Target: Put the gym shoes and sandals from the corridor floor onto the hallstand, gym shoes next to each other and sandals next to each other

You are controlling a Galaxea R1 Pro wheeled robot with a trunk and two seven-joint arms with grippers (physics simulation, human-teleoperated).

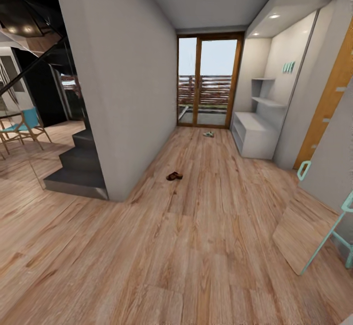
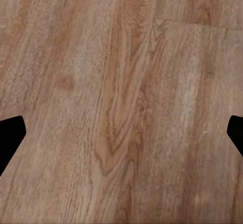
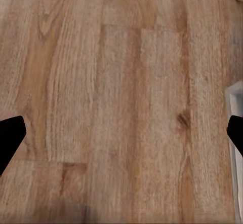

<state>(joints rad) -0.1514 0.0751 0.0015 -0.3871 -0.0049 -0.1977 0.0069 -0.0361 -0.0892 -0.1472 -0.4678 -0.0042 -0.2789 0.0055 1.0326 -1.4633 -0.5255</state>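
Far down the corridor, the two sandals point(image 1: 174, 176) lie together as a small brown shape on the corridor floor point(image 1: 196, 227) near the grey wall's corner. The two gym shoes point(image 1: 209, 134) are a small white-and-green shape farther on, close to the glass door. The pale-grey hallstand point(image 1: 255, 134) stands against the right wall, its flat top bare, stepped shelves above it. In the left wrist view my left gripper point(image 2: 121, 138) is open, its black fingertips point(image 2: 10, 138) wide apart over bare planks. My right gripper point(image 3: 121, 138) is likewise open over the floor.
A grey wall point(image 1: 122, 85) and dark stairs point(image 1: 78, 168) bound the corridor on the left. A wooden glass door point(image 1: 208, 82) closes the far end. A turquoise-framed mirror leans at the right. A blue chair point(image 1: 27, 126) stands far left.
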